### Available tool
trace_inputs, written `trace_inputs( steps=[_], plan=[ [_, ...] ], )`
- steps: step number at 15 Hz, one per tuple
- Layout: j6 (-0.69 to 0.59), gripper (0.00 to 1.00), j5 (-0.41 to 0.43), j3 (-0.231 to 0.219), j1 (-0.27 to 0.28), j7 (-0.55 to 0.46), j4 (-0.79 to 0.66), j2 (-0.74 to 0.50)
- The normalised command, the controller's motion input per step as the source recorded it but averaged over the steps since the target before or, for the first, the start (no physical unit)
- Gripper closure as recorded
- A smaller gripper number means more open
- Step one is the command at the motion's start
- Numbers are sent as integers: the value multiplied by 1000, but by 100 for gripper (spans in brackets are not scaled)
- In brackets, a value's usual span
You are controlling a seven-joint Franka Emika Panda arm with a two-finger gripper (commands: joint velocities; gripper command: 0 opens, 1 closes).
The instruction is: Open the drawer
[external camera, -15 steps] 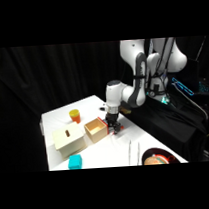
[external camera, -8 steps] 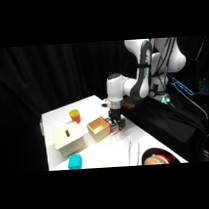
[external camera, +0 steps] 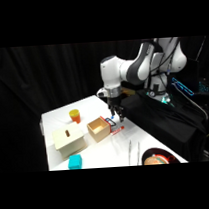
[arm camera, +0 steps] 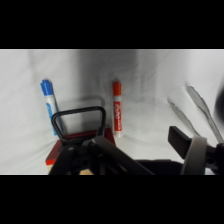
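Note:
The drawer (external camera: 98, 129) is a tan wooden box standing on the white table (external camera: 58, 118), to the right of its pale housing cube (external camera: 68, 139) and fully out of it. Its black wire loop handle (external camera: 110, 122) faces the arm. My gripper (external camera: 116, 113) hangs just above and behind that handle, open and holding nothing. In the wrist view the handle (arm camera: 80, 119) stands free above the drawer's front (arm camera: 54, 156), left of the gripper (arm camera: 127, 146). A black finger (arm camera: 180, 139) shows at the right.
A blue marker (arm camera: 48, 106) and a red marker (arm camera: 116, 111) lie beyond the handle. Metal tongs (external camera: 133, 149) lie toward the table's front right, near a plate (external camera: 155, 159). An orange cup (external camera: 74, 115) stands at the back, and a teal block (external camera: 74, 162) at the front.
The gripper has risen from down at the drawer's handle to a spot above it. The drawer has stayed where it was.

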Motion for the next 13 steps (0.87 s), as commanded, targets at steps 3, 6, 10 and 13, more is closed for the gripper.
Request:
trace_inputs(
  steps=[3, 6, 10, 13],
  plan=[
    [-463, 0, -132, -205, 195, 127, 84, -387],
    [-451, 0, -157, -150, 144, 149, 141, -316],
    [-418, 0, -109, -125, 110, 92, 187, -244],
    [-358, 0, -48, -129, 86, -14, 199, -165]
  ],
)
